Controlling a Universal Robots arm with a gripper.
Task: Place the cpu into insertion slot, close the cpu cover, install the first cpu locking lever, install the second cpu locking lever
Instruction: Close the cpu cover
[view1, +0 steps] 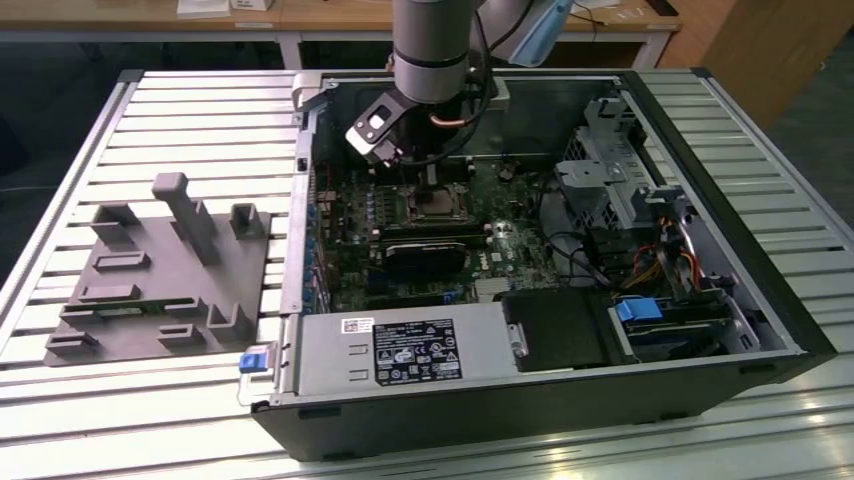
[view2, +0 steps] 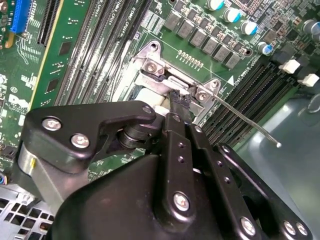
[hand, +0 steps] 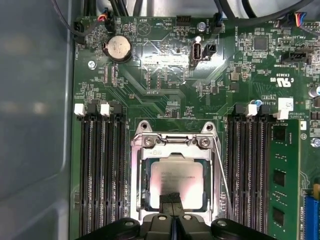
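The cpu (hand: 176, 172), a silver-grey square chip, lies flat in the insertion slot (hand: 144, 186). The cpu cover (hand: 175, 142), a silver frame, lies around it with the chip showing through its window. My gripper (hand: 171, 199) is shut with nothing between its black fingertips, which sit over the chip's edge at the middle of the frame. In the second wrist view the gripper (view2: 180, 102) touches down beside the cover's screwed end. One thin wire locking lever (view2: 245, 122) sticks up and away from the socket, unlatched; another runs along the frame's side (hand: 223, 175). In the exterior view the gripper (view1: 434, 188) hangs over the socket (view1: 435, 207).
Long black memory slots (hand: 102, 170) flank the socket, with one green memory stick (hand: 282, 175) fitted. A coin battery (hand: 117, 47) lies beyond. In the case are a black heatsink block (view1: 424, 255), the power supply (view1: 387, 352) and a drive cage (view1: 621, 180). A grey fixture (view1: 154, 270) lies on the slatted table.
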